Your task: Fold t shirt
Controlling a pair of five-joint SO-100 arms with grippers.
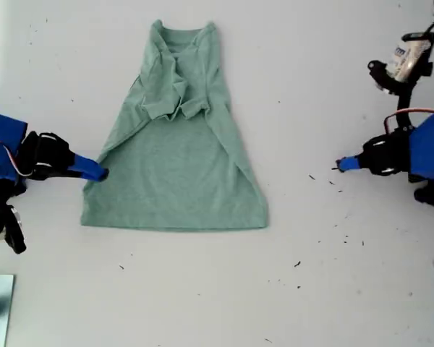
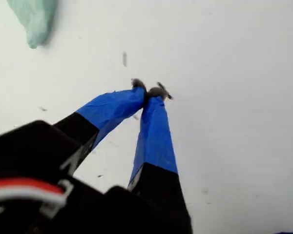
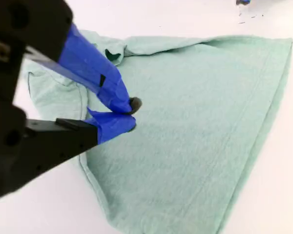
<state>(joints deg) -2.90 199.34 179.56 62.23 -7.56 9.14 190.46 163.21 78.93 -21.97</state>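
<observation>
Lying flat on the white table (image 1: 333, 87), the t shirt (image 1: 177, 170) is sitting with its collar toward the exterior view's top and both sleeves folded inward over the chest. My second gripper (image 3: 129, 115) is hovering at the shirt's edge on the exterior view's left — jaws nearly closed, gripping no cloth. My first gripper (image 2: 149, 91) is resting over bare table on the exterior view's right, well apart from the shirt — tips pressed together, holding nothing
</observation>
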